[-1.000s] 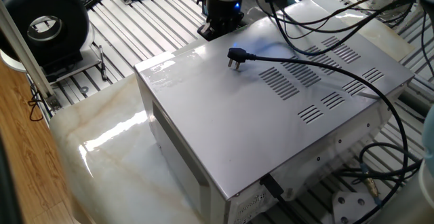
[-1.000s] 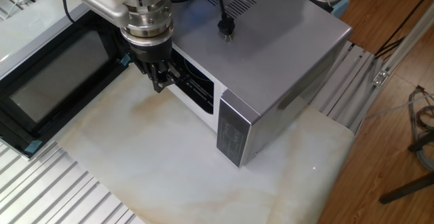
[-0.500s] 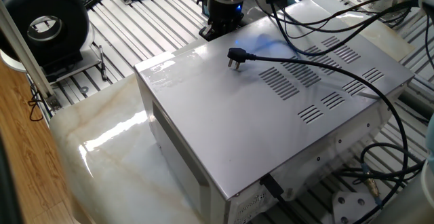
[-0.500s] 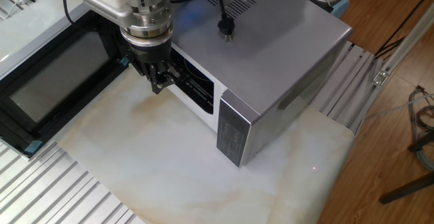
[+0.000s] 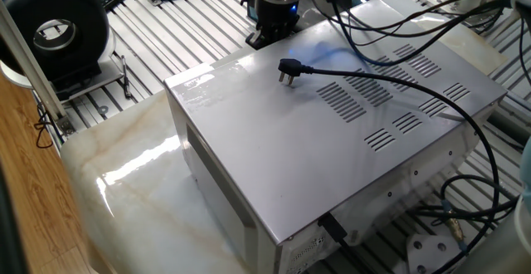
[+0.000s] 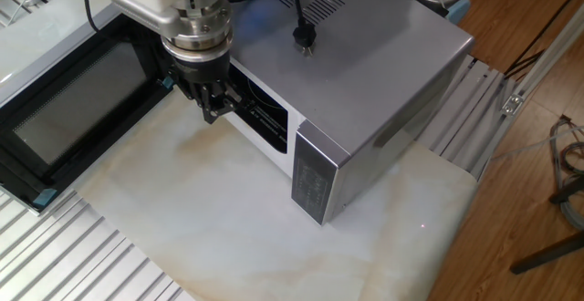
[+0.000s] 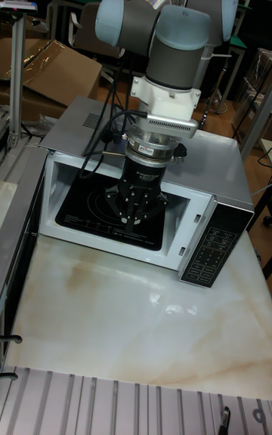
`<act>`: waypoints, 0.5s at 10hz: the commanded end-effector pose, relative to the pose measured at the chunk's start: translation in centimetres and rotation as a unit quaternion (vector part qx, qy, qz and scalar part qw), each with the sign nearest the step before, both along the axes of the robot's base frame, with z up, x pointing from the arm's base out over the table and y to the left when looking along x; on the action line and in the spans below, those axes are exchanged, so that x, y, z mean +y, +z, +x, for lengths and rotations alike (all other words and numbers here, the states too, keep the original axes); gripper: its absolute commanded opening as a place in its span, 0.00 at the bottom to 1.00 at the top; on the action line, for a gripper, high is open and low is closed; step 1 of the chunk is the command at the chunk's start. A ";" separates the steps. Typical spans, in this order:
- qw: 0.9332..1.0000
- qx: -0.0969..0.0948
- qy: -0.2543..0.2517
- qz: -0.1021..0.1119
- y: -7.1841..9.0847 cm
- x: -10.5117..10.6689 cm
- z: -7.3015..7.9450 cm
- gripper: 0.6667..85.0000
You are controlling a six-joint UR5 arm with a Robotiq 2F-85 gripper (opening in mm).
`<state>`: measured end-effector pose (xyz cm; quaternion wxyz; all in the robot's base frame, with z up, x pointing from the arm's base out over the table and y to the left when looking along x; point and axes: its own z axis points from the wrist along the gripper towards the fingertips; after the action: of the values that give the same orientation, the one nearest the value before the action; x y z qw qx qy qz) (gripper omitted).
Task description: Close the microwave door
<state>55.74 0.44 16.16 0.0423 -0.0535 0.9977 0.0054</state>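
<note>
Bench [image 7: 113, 314], marble-topped: nearest us in the tall view. Behind it, the microwave [image 7: 219, 193], cavity exposed. Our claw [image 7: 137, 225] hangs before the cavity mouth, fingers drawn to a narrow point, holding nothing. The microwave door [image 6: 68, 109] stands swung fully open, well off to the side. Plug [image 6: 304, 36] rests atop the casing.

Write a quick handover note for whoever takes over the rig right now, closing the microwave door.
Gripper: pointing down in front of the open oven cavity, fingers close together, holding nothing; open or shut is unclear.
Microwave: on the marble table, its plug lying on top.
Microwave door: swung fully open to the side, not touched by the gripper.
Done: nothing visible.
Left: get behind the door and push it shut.
</note>
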 end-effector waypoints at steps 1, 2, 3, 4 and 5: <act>1.000 0.001 0.009 0.005 0.1 0.2 -0.1 0.00; 1.000 -0.001 0.013 0.012 0.2 0.6 0.0 0.00; 1.000 0.003 0.004 0.028 0.2 1.4 -0.1 0.00; 1.000 0.006 -0.006 0.029 0.2 1.4 -0.3 0.00; 0.999 0.007 -0.018 0.032 0.2 1.5 -0.3 0.00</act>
<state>55.51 1.25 16.17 0.0385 -0.0509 0.9977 0.0214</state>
